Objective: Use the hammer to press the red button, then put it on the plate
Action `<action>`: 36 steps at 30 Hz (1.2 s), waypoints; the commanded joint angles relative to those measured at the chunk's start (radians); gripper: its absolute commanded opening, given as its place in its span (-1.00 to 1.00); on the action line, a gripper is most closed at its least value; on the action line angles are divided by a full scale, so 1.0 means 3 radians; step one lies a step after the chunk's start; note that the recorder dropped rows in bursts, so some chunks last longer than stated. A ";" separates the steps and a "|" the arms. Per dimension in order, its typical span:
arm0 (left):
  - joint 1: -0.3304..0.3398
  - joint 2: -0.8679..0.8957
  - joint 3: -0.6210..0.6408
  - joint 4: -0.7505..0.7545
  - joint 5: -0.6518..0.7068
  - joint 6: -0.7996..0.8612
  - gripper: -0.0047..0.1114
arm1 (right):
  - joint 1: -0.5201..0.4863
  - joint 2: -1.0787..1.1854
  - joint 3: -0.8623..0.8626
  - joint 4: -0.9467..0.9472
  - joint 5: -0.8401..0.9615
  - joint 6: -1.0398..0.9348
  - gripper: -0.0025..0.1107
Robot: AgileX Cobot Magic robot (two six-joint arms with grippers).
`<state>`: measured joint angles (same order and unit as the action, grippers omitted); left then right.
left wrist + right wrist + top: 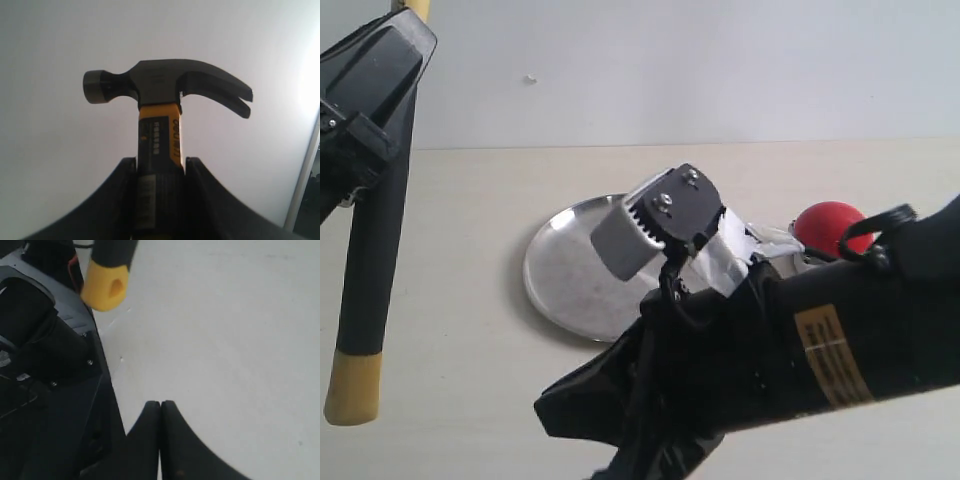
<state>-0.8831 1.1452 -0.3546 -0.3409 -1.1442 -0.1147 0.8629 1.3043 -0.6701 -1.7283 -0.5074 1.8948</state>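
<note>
Right arm (905,300): glossy black casing, yellow label (832,355) with dark print, black cable (905,212) looped above. Grey ridged bracket (620,240), two screws (663,202). Left arm (370,90) black. Right gripper (160,404): black curved fingers.

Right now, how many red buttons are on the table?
1. The red button sits to the right of the plate in the exterior view, partly hidden behind the right arm, which could be covering others.
</note>
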 commanded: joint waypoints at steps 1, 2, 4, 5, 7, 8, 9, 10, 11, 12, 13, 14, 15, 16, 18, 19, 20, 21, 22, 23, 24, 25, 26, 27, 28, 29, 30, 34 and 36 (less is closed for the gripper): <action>0.0009 -0.0048 -0.0053 0.0073 -0.0256 0.0019 -0.92 | -0.0408 0.0350 -0.0083 -0.0054 0.0016 -0.0049 -0.96; 0.0009 -0.0048 -0.0053 0.0073 -0.0256 0.0019 -0.92 | -0.0426 0.0375 -0.0083 0.0048 0.0145 -0.0121 -0.96; 0.0009 -0.0048 -0.0053 0.0073 -0.0256 0.0021 -0.92 | -0.0434 0.0381 -0.0069 0.0303 0.0252 -0.0362 -0.96; 0.0009 -0.0048 -0.0053 0.0073 -0.0256 0.0021 -0.92 | -0.0434 0.0362 -0.0062 0.0549 0.0212 -0.0607 -0.96; 0.0009 -0.0048 -0.0053 0.0055 -0.0256 0.0048 -0.92 | -0.0434 0.0305 0.0000 0.1270 0.0076 -0.1200 -0.96; 0.0009 -0.0048 -0.0053 0.0032 -0.0256 0.0144 -0.92 | -0.0434 0.0214 0.0149 0.2167 -0.0100 -0.2001 -0.96; 0.0009 -0.0048 -0.0053 0.0032 -0.0256 0.0196 -0.92 | -0.0434 0.0168 0.0232 0.2557 -0.0209 -0.2341 -0.96; 0.0009 -0.0048 -0.0053 0.0016 -0.0256 0.0224 -0.92 | -0.0434 0.0128 0.0348 0.2989 -0.0352 -0.2754 -0.96; 0.0009 -0.0048 -0.0053 0.0015 -0.0256 0.0253 -0.92 | -0.0434 0.0101 0.0469 0.3343 -0.0530 -0.3081 -0.96; 0.0009 -0.0048 -0.0053 0.0015 -0.0256 0.0275 -0.92 | -0.0434 0.0083 0.0568 0.3550 -0.0695 -0.3305 -0.96; 0.0009 -0.0048 -0.0053 0.0015 -0.0256 0.0292 -0.92 | -0.0434 0.0079 0.0681 0.3679 -0.0920 -0.3454 -0.96; 0.0009 -0.0048 -0.0053 0.0015 -0.0256 0.0299 -0.92 | -0.0434 0.0079 0.0773 0.3718 -0.1127 -0.3542 -0.96; 0.0009 -0.0048 -0.0053 0.0015 -0.0256 0.0300 -0.92 | -0.0434 0.0079 0.0845 0.3718 -0.1273 -0.3541 -0.96; 0.0009 -0.0048 -0.0053 0.0022 -0.0256 0.0307 -0.92 | -0.0434 0.0079 0.0884 0.3661 -0.1367 -0.3533 -0.94; 0.0009 -0.0048 -0.0067 0.0022 -0.0256 0.0314 -0.92 | -0.0434 0.0079 0.0914 0.3507 -0.1453 -0.3503 -0.82; 0.0009 -0.0048 -0.0076 0.0022 -0.0256 0.0314 -0.92 | -0.0434 0.0079 0.0914 0.3455 -0.1453 -0.3474 -0.72; 0.0009 -0.0048 -0.0090 0.0040 -0.0256 0.0314 -0.92 | -0.0427 0.0079 0.0914 0.3441 -0.1460 -0.3460 -0.61; 0.0009 -0.0048 -0.0125 0.0077 -0.0256 0.0314 -0.92 | -0.0351 0.0079 0.0914 0.3550 -0.1441 -0.3464 -0.41; 0.0009 -0.0048 -0.0158 0.0121 -0.0256 0.0314 -0.92 | -0.0249 0.0079 0.0906 0.3724 -0.1411 -0.3499 -0.22; 0.0009 -0.0048 -0.0171 0.0147 -0.0256 0.0314 -0.92 | -0.0175 0.0079 0.0898 0.3828 -0.1411 -0.3560 -0.11; 0.0009 -0.0048 -0.0196 0.0162 -0.0256 0.0320 -0.92 | -0.0042 0.0099 0.0868 0.4021 -0.1401 -0.3726 0.06; 0.0009 -0.0048 -0.0215 0.0162 -0.0256 0.0346 -0.92 | 0.0058 0.0136 0.0829 0.4261 -0.1349 -0.3831 0.14; 0.0009 -0.0048 -0.0212 0.0162 -0.0256 0.0361 -0.92 | 0.0145 0.0187 0.0780 0.4615 -0.1242 -0.4015 0.18; 0.0009 -0.0048 -0.0212 0.0162 -0.0256 0.0361 -0.92 | 0.0225 0.0257 0.0736 0.4855 -0.1180 -0.4147 0.18; 0.0009 -0.0048 -0.0212 0.0162 -0.0256 0.0445 -0.92 | 0.0309 0.0362 0.0673 0.5009 -0.1188 -0.4244 0.18; 0.0009 -0.0048 -0.0212 0.0162 -0.0256 0.0497 -0.92 | 0.0357 0.0426 0.0617 0.5017 -0.1186 -0.4257 0.18; 0.0009 -0.0048 -0.0212 0.0155 -0.0256 0.0550 -0.92 | 0.0399 0.0476 0.0567 0.5017 -0.1186 -0.4266 0.18; 0.0009 -0.0048 -0.0212 0.0037 -0.0256 0.0848 -0.92 | 0.0627 0.0780 0.0247 0.5392 -0.1186 -0.4413 0.18; 0.0009 -0.0048 -0.0212 0.0043 -0.0256 0.0991 -0.92 | 0.0668 0.0907 0.0102 0.5410 -0.1186 -0.4426 0.18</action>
<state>-0.8831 1.1452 -0.4027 -0.3381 -1.1442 0.1400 1.0498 1.5432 -0.5997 -0.1279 -0.8642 0.5853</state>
